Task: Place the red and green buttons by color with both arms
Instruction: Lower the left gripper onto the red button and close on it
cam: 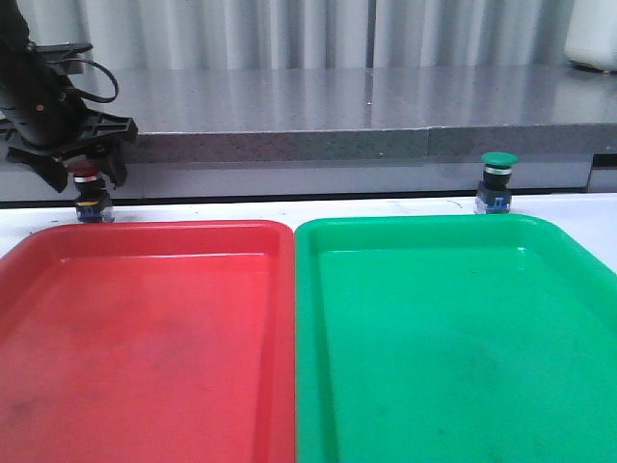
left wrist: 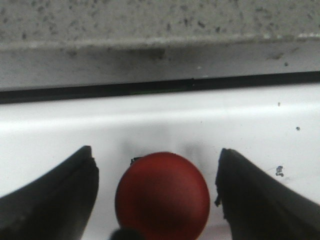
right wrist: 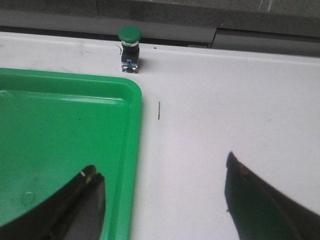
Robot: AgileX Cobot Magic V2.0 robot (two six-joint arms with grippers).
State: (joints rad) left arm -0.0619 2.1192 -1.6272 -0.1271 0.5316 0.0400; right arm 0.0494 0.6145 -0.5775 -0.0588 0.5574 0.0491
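Front view: my left gripper [cam: 85, 174] is down over the red button [cam: 90, 193], which stands upright on the white table [cam: 386, 206] just behind the red tray's [cam: 145, 338] far left corner; a finger sits on each side of the cap, contact not clear from here; green button [cam: 497, 182] stands upright behind the green tray's [cam: 453, 338] far edge, toward its right; right gripper out of this view.

Left wrist: red button cap [left wrist: 162, 196] sits between my two fingers [left wrist: 55, 200]; white table shows in the gaps on both sides, so spread and not touching it.

Right wrist: my right gripper [right wrist: 165, 205] is spread wide, nothing in it; one finger over the green tray [right wrist: 60, 140], the other over bare table [right wrist: 225, 100]; green button [right wrist: 129, 48] well apart, beyond the tray's corner.
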